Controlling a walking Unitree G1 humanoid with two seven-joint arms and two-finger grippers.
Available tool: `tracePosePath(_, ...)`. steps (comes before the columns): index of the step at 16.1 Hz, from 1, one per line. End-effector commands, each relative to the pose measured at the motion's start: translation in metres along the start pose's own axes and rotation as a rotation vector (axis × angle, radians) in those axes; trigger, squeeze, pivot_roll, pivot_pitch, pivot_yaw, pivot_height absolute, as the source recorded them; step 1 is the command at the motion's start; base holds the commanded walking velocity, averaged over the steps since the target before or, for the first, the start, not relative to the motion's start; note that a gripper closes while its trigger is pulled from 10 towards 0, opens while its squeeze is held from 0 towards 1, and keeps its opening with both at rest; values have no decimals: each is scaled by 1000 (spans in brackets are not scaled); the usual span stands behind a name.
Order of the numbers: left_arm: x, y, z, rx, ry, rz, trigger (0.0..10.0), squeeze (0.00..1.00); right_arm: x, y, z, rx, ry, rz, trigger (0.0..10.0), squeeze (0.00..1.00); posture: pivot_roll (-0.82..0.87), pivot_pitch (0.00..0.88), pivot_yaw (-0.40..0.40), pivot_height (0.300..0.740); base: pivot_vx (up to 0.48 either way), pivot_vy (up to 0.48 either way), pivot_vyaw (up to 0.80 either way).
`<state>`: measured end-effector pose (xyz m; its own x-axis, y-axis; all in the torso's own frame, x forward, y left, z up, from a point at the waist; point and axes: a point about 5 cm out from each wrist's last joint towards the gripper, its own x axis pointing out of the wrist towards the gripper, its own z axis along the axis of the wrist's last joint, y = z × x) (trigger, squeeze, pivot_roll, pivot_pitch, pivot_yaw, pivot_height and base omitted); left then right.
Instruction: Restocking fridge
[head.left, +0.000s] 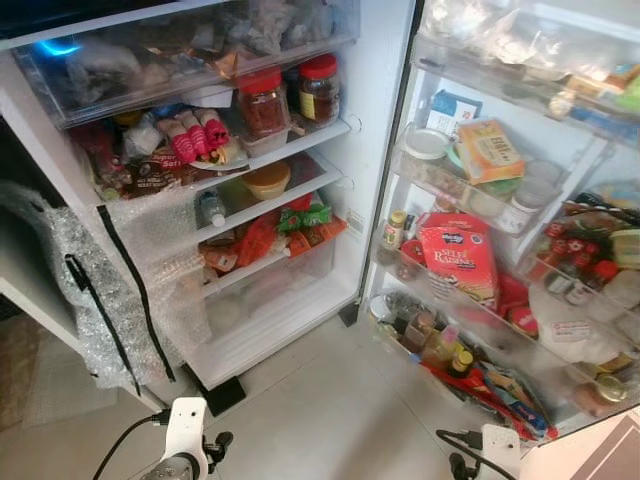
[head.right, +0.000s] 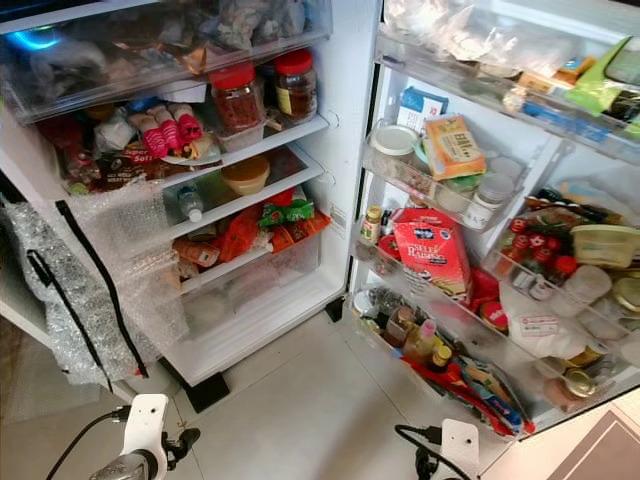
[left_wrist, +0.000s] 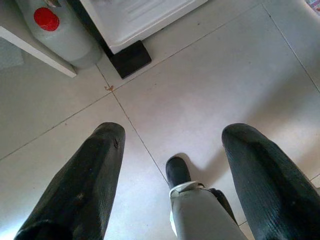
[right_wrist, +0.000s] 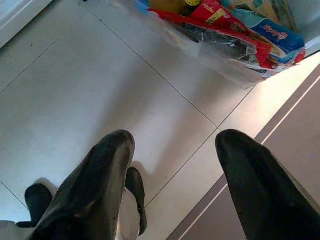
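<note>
The fridge (head.left: 372, 150) stands open before me, its shelves packed. Two red-lidded jars (head.left: 265, 100) sit on an upper shelf, a yellow bowl (head.left: 266, 180) on the shelf below, and red and green packets (head.left: 300, 225) lower down. The door racks on the right hold a red flour packet (head.left: 460, 255), a yellow box (head.left: 490, 150) and several bottles. Both arms hang low over the tiled floor. My left gripper (left_wrist: 175, 132) is open with nothing between its fingers. My right gripper (right_wrist: 175, 137) is open too, near the bottom door rack (right_wrist: 225, 35).
Bubble wrap with black tape (head.left: 95, 290) drapes a white ledge left of the fridge. A clear jug with a red cap (left_wrist: 55, 25) stands beside the fridge foot (left_wrist: 131, 59). A darker floor strip (right_wrist: 280, 150) runs under the door.
</note>
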<state>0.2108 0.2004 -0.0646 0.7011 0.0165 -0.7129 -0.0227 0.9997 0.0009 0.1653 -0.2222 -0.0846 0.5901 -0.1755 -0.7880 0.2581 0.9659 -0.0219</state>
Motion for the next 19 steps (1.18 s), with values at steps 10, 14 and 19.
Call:
tracePosePath(10,-1,1,-6,-11,22,7,10000,0,-1,0,-4,5,11,-2,10000,0,-181,58,0,740,0,0,0)
tracePosePath(14,-1,2,-6,-14,23,8,10000,0,-1,0,-5,1,13,-1,10000,0,-180,57,0,740,0,203,0)
tracePosePath(19,-1,1,-7,-19,25,8,10000,0,-1,-1,-5,1,14,-1,10000,0,-181,51,0,740,0,374,0)
